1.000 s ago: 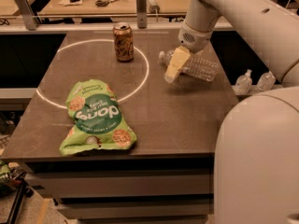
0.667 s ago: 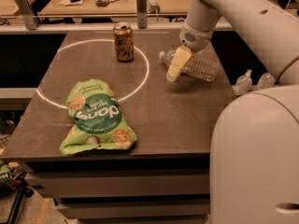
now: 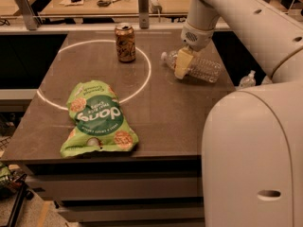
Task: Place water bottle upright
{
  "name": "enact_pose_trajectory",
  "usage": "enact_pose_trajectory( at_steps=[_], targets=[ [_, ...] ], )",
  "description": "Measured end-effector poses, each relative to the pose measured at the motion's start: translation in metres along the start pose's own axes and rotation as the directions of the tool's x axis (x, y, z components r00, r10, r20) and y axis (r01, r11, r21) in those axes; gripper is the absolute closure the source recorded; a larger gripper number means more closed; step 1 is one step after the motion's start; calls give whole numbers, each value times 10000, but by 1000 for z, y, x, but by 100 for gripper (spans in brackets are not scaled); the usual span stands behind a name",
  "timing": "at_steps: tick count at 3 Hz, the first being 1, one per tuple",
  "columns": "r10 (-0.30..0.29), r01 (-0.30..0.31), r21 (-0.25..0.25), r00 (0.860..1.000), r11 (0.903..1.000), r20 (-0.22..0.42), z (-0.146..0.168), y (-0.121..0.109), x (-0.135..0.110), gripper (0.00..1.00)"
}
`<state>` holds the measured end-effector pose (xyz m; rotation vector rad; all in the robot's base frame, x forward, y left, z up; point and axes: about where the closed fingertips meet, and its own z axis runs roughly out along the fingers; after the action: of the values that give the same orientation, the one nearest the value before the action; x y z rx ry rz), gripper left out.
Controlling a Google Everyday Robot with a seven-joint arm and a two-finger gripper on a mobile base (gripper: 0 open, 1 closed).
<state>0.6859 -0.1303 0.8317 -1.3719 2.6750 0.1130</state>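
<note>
The water bottle (image 3: 204, 69) lies on its side at the right of the dark table (image 3: 165, 108), its cap pointing left and its clear ribbed body pointing right. My gripper (image 3: 182, 63) reaches down from the white arm and sits over the bottle's neck end, its yellowish tip in front of the bottle. The bottle rests on the table surface, just outside the white circle line (image 3: 147, 70).
A brown soda can (image 3: 125, 42) stands upright at the back of the circle. A green chip bag (image 3: 97, 117) lies at the front left. A small clear sanitizer bottle (image 3: 247, 79) is past the table's right edge. My white body (image 3: 251, 155) fills the lower right.
</note>
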Motion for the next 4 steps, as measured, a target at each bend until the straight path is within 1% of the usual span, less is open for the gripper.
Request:
enact_pose_trajectory(
  at_steps=[1, 2, 3, 4],
  targets=[
    [-98, 101, 131, 9997, 9999, -222, -3, -1, -4, 64],
    [-653, 622, 254, 9864, 9977, 1509, -55, 3, -18, 88],
    [-1547, 1593, 246, 8928, 9869, 4232, -124, 21, -34, 100],
    [-2025, 2559, 154, 7253, 9666, 6580, -176, 40, -46, 100]
  ],
)
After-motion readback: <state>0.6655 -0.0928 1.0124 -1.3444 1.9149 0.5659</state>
